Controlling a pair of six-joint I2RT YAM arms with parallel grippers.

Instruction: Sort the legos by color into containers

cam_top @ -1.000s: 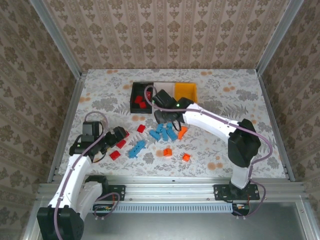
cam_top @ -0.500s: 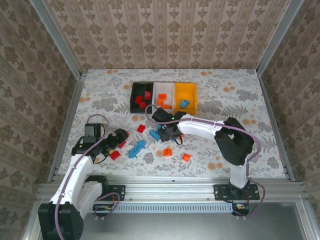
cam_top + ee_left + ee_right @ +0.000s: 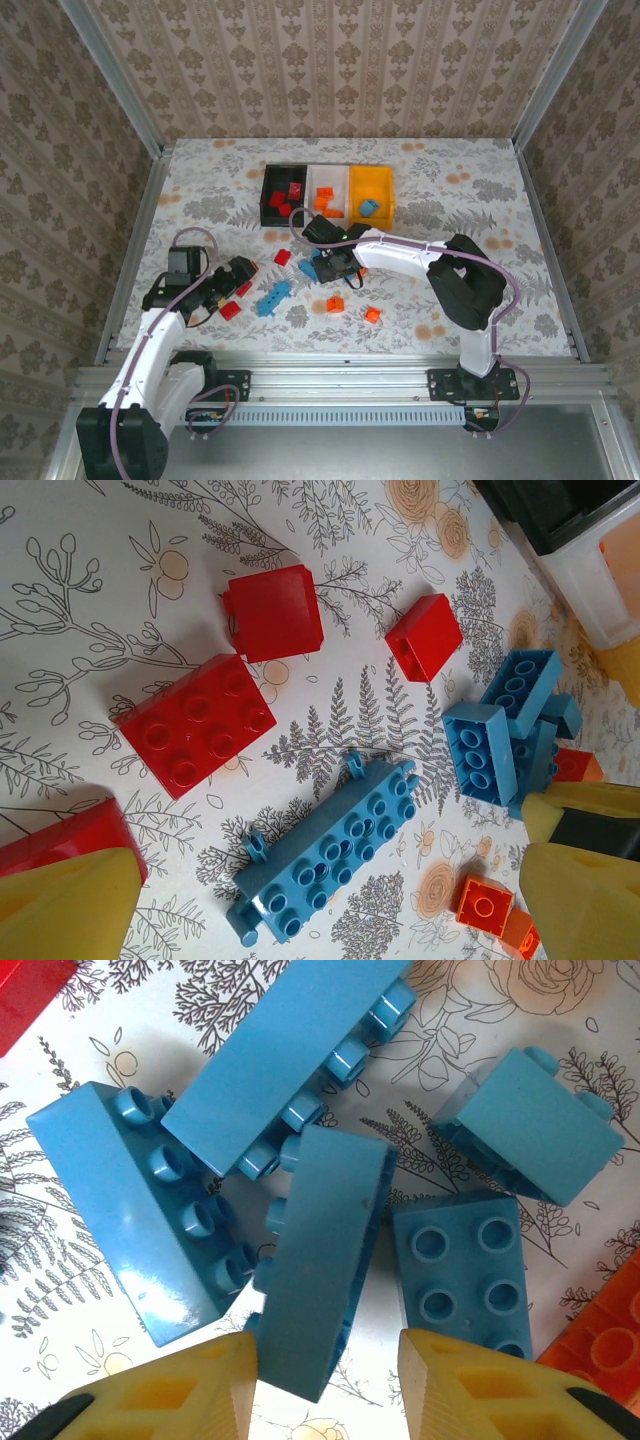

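Observation:
Three containers stand in a row at the back: black (image 3: 270,188) with red legos, white (image 3: 327,180) with orange ones, orange-yellow (image 3: 372,184) with a blue one. My right gripper (image 3: 335,265) (image 3: 325,1390) is down over a cluster of blue legos (image 3: 314,268). It is open, its fingers (image 3: 170,1390) either side of the end of a blue brick lying on edge (image 3: 325,1260); the left pad is at the brick, with a gap on the right. My left gripper (image 3: 240,275) (image 3: 320,900) stands wide open over a long blue brick (image 3: 325,855), with red bricks (image 3: 197,723) beside it.
Loose on the flowered table lie a red brick (image 3: 283,257), another red one (image 3: 230,309), the long blue brick (image 3: 273,297) and two orange bricks (image 3: 335,305) (image 3: 372,314). Metal rails edge the table left and right (image 3: 135,250).
My right arm has come back from the bins and dropped onto the blue cluster, its jaws narrowing. The left arm has barely shifted and stays open.

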